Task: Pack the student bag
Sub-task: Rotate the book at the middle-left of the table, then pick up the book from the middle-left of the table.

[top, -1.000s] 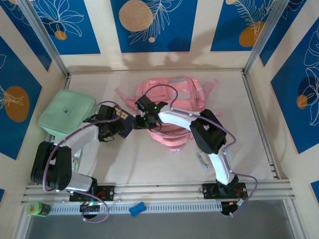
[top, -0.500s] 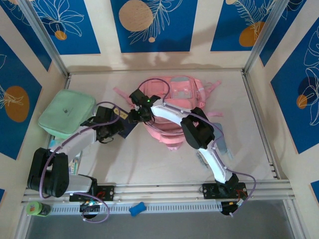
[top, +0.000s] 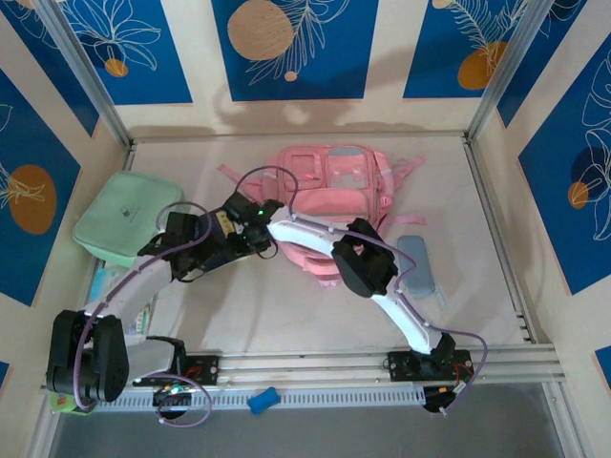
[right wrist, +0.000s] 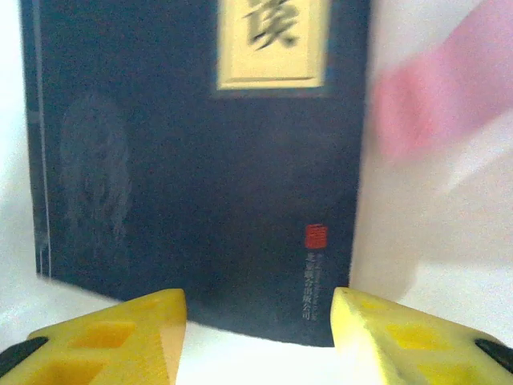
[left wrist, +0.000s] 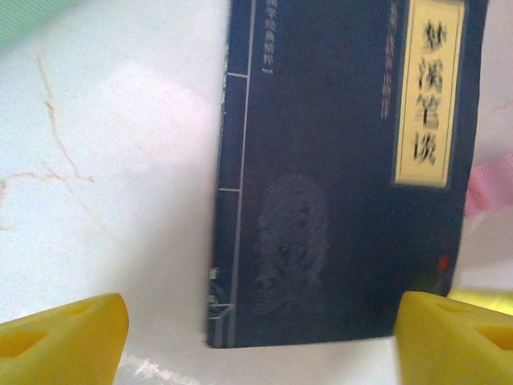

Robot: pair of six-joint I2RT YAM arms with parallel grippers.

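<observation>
The pink student bag (top: pixel 339 186) lies flat at the back middle of the table. To its left lies a dark blue book (left wrist: pixel 337 184) with a yellow title label, flat on the white tabletop. My left gripper (left wrist: pixel 260 337) hovers open over the book's near edge, yellow fingers wide apart. My right gripper (right wrist: pixel 256 321) is also open just above the book (right wrist: pixel 192 160), its fingers straddling the lower edge. In the top view the two grippers (top: pixel 212 240) (top: pixel 246 234) meet over the book, which they mostly hide. A pink strap (right wrist: pixel 449 96) runs beside the book.
A mint green soft case (top: pixel 127 218) sits at the left. A pale blue pencil case (top: pixel 417 267) lies right of the right arm. A small blue object (top: pixel 263 401) and a green bottle (top: pixel 65 401) rest at the front rail. Walls enclose the table.
My right arm swung left off the bag to the book, uncovering the bag and the pencil case. My left gripper drew back to the left over the book's other end.
</observation>
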